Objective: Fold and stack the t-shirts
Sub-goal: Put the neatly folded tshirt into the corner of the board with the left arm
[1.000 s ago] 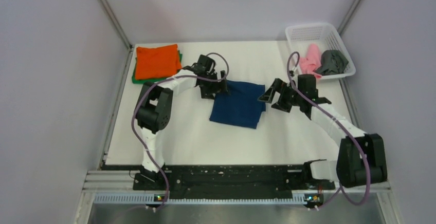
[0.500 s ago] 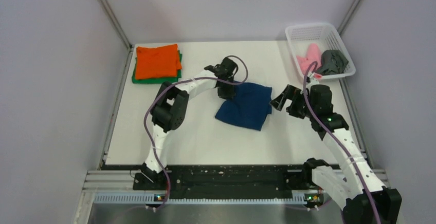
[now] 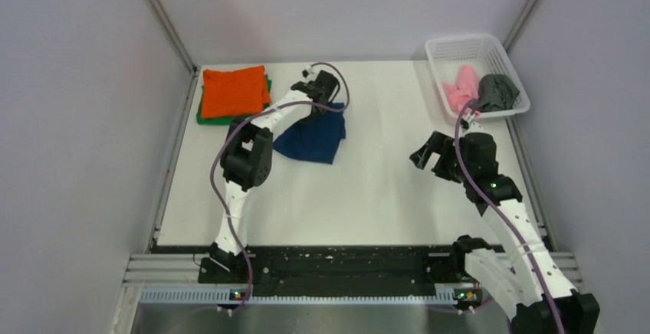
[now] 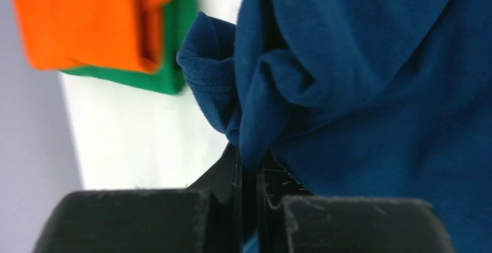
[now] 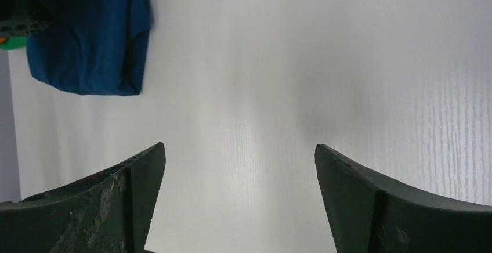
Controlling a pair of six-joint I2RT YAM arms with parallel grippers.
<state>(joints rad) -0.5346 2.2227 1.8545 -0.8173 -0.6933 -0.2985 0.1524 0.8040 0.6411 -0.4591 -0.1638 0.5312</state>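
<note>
Currently, the soft, sag-prone navy t-shirt (image 4: 360, 61) is being pinched at its bunched edge by the left gripper (image 4: 248, 169), while the right gripper (image 5: 238, 169) is being held spread and empty.

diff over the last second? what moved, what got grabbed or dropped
The left tool, shut on the navy t-shirt, dragged it left across the table toward the orange t-shirt stacked on the green t-shirt. The right tool, open and empty, backed off to the right, away from the navy cloth. Unchanged: that stack, and the pink t-shirt and dark grey t-shirt in the white basket.
</note>
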